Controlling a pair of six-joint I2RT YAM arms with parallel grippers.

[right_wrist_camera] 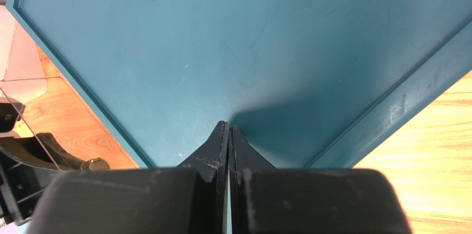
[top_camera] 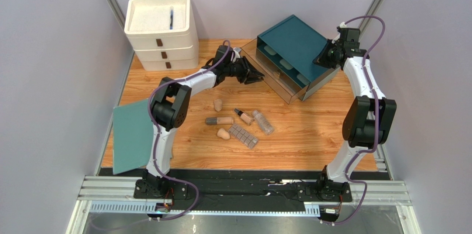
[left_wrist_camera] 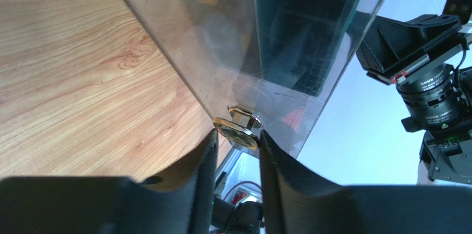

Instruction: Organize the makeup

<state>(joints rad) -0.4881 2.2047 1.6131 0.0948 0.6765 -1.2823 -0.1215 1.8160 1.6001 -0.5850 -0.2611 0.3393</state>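
The makeup lies loose on the wood table: two beige sponges (top_camera: 217,104) (top_camera: 223,133), a beige tube (top_camera: 219,120), a dropper bottle (top_camera: 242,115), a clear bottle (top_camera: 263,121) and a gridded palette (top_camera: 243,135). Beyond them stands a teal organizer (top_camera: 293,40) with a clear drawer (top_camera: 271,74) pulled partway out. My left gripper (left_wrist_camera: 238,133) (top_camera: 255,75) is partly open around the drawer's gold knob (left_wrist_camera: 232,130), a finger on each side. My right gripper (right_wrist_camera: 228,126) (top_camera: 324,59) is shut with nothing in it, its tips resting on the organizer's teal top (right_wrist_camera: 232,40).
A white stacked drawer unit (top_camera: 162,29) stands at the back left. A flat teal sheet (top_camera: 132,134) lies at the table's left edge beside the left arm. Grey walls close in both sides. The right arm's wrist camera (left_wrist_camera: 437,95) hangs just past the drawer.
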